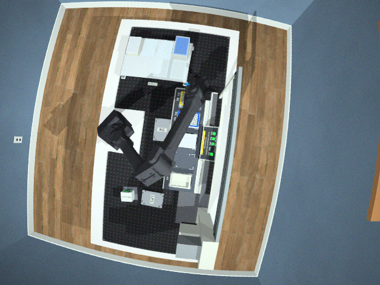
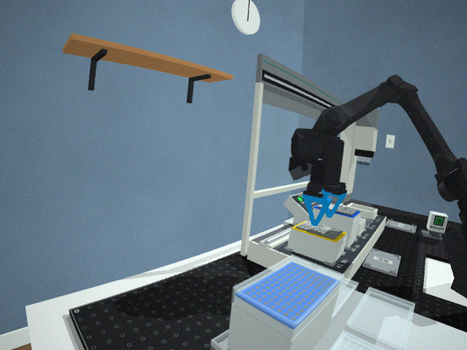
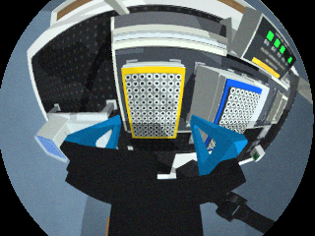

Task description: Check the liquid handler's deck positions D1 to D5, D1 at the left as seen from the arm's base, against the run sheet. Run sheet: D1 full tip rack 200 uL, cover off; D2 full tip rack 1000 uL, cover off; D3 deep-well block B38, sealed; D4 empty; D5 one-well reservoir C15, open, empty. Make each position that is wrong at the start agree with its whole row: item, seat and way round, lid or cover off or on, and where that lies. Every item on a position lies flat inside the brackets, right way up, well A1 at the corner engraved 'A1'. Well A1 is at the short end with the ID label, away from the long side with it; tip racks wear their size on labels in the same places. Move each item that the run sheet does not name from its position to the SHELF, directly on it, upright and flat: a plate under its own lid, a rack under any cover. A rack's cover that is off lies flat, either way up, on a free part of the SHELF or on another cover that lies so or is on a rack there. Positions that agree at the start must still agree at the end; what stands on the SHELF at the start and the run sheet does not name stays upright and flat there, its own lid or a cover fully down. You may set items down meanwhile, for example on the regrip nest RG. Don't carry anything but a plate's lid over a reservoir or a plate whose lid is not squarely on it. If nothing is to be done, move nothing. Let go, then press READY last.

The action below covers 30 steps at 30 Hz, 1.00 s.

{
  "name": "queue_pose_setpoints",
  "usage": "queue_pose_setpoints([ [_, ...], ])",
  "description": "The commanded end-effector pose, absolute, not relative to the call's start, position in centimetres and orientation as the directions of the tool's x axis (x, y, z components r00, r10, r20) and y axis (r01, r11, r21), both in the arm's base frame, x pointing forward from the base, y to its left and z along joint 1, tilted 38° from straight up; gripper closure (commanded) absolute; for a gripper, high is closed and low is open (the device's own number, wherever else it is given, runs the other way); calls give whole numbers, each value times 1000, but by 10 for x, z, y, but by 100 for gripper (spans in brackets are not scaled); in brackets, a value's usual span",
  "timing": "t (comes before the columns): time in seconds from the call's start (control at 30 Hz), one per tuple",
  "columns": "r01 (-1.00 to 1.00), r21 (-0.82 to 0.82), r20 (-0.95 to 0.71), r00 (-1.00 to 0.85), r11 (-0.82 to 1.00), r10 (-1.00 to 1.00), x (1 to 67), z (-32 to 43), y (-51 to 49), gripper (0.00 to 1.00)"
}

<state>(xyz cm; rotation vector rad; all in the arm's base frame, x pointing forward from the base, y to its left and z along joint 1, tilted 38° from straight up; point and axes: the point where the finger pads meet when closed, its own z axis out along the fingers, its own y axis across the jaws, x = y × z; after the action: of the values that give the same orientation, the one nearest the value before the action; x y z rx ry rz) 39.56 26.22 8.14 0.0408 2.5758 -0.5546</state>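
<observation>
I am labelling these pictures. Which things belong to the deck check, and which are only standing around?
Job:
yellow-rimmed tip rack
blue-rimmed tip rack
covered blue tip rack
loose clear cover
READY button
open gripper

Standing around:
wall clock
wooden wall shelf
wall socket

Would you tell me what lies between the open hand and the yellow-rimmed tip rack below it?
Nothing: the exterior view shows the hand open above the yellow-rimmed tip rack, with only air between them.

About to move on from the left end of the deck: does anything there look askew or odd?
Nothing stands out. The yellow-rimmed tip rack sits level and uncovered, the blue-rimmed tip rack square beside it. The open end effector hangs just above, holding nothing.
</observation>
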Motion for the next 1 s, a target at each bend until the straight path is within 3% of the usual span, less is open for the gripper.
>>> queue_pose_setpoints([
  [0.0, 128, -332, -523, -850, 934, -69, 397, 111, 290, 0],
  [0.97, 129, -322, -526, -848, 938, -64, 375, 148, 306, 0],
])
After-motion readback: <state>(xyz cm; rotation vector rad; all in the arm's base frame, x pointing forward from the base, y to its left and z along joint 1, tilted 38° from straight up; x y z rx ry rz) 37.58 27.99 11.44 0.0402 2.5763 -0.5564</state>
